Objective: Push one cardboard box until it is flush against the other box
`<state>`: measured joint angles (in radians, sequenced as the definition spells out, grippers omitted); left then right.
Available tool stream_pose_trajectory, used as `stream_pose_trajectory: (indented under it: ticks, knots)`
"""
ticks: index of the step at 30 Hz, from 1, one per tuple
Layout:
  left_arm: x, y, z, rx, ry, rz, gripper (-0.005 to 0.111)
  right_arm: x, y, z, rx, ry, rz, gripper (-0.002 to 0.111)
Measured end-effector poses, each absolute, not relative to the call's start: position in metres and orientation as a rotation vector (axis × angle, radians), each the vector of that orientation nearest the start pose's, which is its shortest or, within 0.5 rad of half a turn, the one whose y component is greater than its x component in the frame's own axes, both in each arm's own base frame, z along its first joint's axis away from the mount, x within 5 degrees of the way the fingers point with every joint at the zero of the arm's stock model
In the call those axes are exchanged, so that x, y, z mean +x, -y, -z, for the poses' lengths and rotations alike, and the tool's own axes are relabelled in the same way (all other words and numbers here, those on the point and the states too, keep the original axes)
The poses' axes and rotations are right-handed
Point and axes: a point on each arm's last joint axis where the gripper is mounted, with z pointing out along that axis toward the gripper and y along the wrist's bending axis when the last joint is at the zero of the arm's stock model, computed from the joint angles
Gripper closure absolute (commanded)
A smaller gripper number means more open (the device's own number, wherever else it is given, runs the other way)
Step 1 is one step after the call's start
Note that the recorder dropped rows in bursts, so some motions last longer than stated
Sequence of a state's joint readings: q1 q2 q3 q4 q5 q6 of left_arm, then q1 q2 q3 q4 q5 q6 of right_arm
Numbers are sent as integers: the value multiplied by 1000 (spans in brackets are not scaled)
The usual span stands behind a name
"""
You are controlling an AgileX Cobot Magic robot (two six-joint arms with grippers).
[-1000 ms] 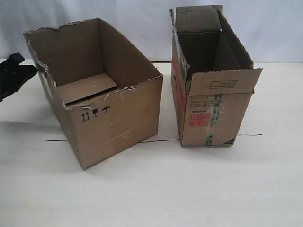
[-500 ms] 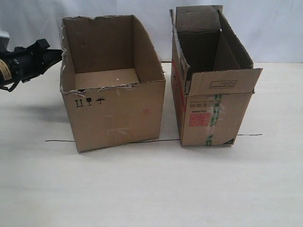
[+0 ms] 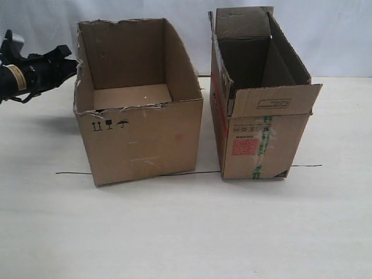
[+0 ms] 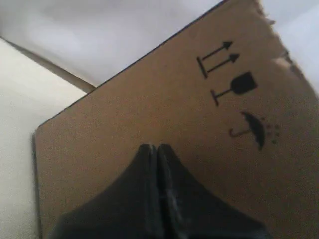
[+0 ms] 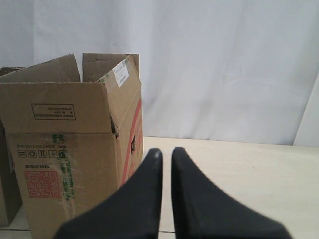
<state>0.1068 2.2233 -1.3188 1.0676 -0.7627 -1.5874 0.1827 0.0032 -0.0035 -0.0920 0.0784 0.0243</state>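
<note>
Wide box (image 3: 139, 110) sits on the table (image 3: 186, 232), open top up, torn rim ragged along front and left edges. Its front face squares up w/ the ext. view and carries small black handling symbols (image 3: 107, 125) at upper left. Tall box (image 3: 261, 116) stands to its right, upright, flaps open, front flap folded outward over the face w/ the red label (image 3: 244, 146) and green-printed tape (image 3: 264, 139).

The two boxes are side by side but not flush: a narrow gap shows between the wide box's right wall and the tall box's left wall, top to bottom. A thin black line (image 3: 70, 173) runs across the table, passing by the front bottom edges of both boxes.

L gripper (image 3: 74, 65) is at the upper part of the wide box's left wall, arm coming in from the left edge of the ext. view. In the L wrist view its fingers (image 4: 144, 199) are pressed together, clenched on nothing, tips right at the cardboard wall and seemingly touching it; a second set of handling symbols shows on that wall.

R gripper (image 5: 165, 154) doesn't show in the ext. view. In the R wrist view its fingers are nearly together w/ only a thin slit, nothing between them, and clear of the tall box, which stands off to one side.
</note>
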Motion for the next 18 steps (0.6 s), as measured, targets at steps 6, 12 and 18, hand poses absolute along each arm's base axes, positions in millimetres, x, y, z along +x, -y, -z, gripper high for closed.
stream_pose_trajectory:
  ticks: [6,12,18]
  knots:
    - [460,34,-121,-306,-1997,1058,107,56,-10,-207,-189,-1550,-85,103]
    - [460,54,-124,-315,-1977,1105,107,56,-10,-207,-189,-1550,-85,103]
    - [461,63,-124,-356,-1968,1113,107,56,-10,-207,-189,-1550,-85,103]
